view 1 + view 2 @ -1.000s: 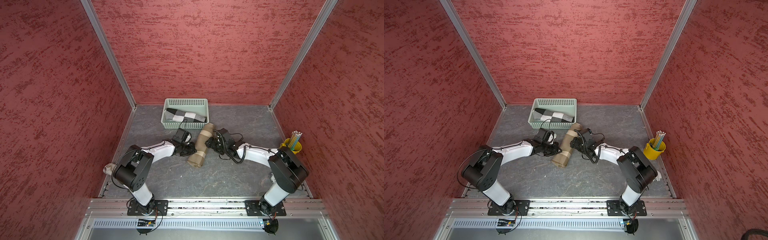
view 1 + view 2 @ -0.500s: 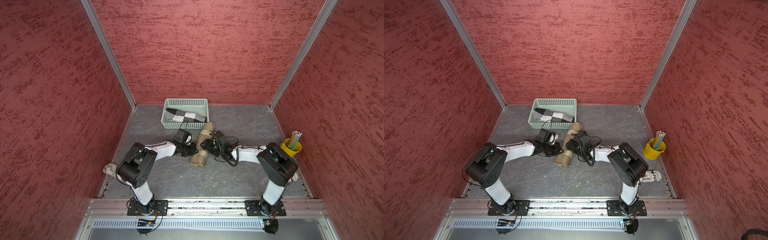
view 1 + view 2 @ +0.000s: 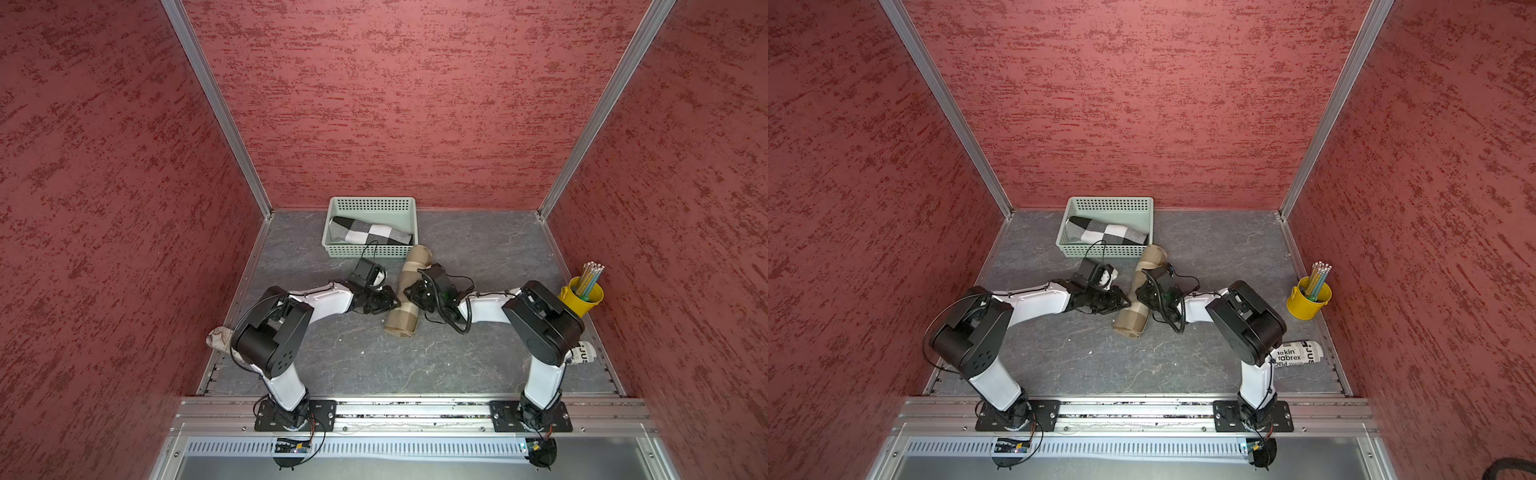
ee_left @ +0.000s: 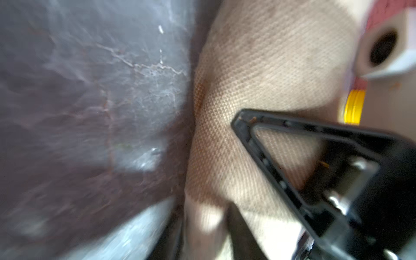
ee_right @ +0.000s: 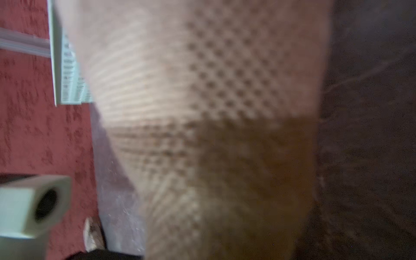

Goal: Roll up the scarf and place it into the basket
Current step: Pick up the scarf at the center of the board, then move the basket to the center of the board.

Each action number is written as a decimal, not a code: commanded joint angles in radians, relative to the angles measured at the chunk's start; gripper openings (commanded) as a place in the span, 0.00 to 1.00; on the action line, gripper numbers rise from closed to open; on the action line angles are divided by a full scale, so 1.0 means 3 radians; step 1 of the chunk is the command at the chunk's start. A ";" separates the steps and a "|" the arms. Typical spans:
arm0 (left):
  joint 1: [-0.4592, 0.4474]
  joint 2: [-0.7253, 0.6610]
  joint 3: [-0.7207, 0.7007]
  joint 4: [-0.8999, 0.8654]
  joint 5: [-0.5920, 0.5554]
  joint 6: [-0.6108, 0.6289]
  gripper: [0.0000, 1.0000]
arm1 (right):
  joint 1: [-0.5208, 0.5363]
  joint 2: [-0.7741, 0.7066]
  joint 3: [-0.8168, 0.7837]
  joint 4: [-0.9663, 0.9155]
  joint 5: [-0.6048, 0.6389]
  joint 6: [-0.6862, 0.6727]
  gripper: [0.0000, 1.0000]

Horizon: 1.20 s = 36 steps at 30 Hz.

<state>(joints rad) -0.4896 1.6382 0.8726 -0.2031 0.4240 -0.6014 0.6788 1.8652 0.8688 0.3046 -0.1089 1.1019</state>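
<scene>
Scarf [image 3: 402,318] is rolled into a tan checked tube and lying on the grey floor, not in the basket [image 3: 368,250]. In both top views it runs from about 1 o'clock down to 7 o'clock. Its far end sits right up against the basket's 5 o'clock corner, though I can't tell if it's actually touching. A black-and-white checked roll [image 3: 370,232] is already inside the basket.

My left gripper [image 3: 388,302] is at the tube's 9 o'clock, up against the cloth. From my left wrist I see my fingers [image 4: 292,126] spread, one laid across the weave and the other lower down, with the roll's side between them.

My right gripper [image 3: 411,293] is on the 3 o'clock side, also against the tube. My right wrist view is just blurry fabric [image 5: 202,112] with no fingers showing, so I honestly can't tell if that one's spread or pinching.

Yellow pencil bucket [image 3: 582,297] is way off at 3 o'clock by the wall.
</scene>
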 commanded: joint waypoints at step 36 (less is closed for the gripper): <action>0.1973 0.1286 0.1774 -0.0074 0.0452 0.0671 0.13 | -0.0067 -0.1550 -0.0345 -0.0448 0.0485 0.0014 0.00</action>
<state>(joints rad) 0.1230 2.0754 1.4559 -0.2329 0.5278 -0.3817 0.6716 1.4471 0.7162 0.1947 -0.0299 1.1210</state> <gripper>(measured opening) 0.151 0.230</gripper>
